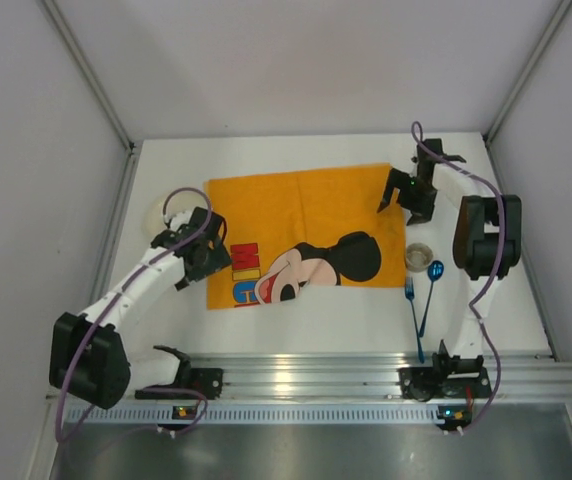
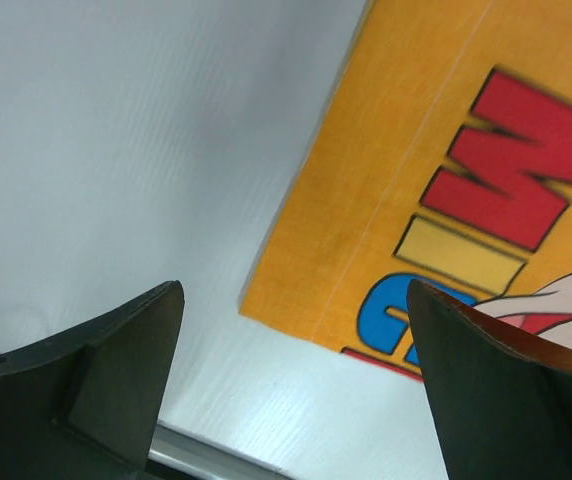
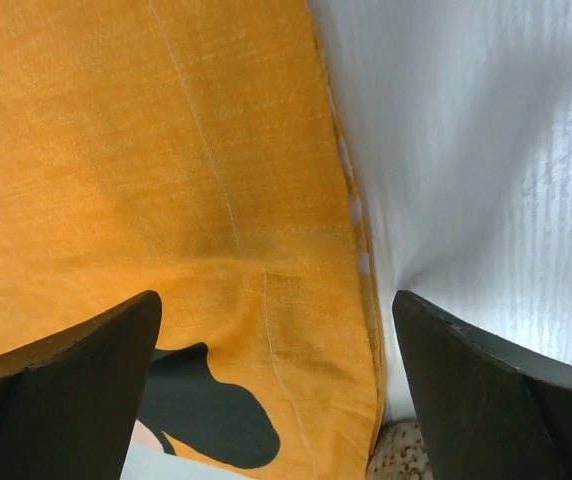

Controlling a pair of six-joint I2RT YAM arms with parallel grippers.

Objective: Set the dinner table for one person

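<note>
The white dinner table carries an orange Mickey Mouse placemat lying flat in its middle. My left gripper is open and empty, low over the mat's near left corner; the left wrist view shows the mat's corner and bare table between its fingers. My right gripper is open and empty over the mat's right edge. To the right of the mat stand a small speckled bowl, a blue spoon and a blue fork. The bowl's rim shows in the right wrist view.
A pale round dish sits at the left edge of the table, partly hidden behind my left arm. An aluminium rail runs along the near edge with both arm bases. Grey walls close in the left, right and back.
</note>
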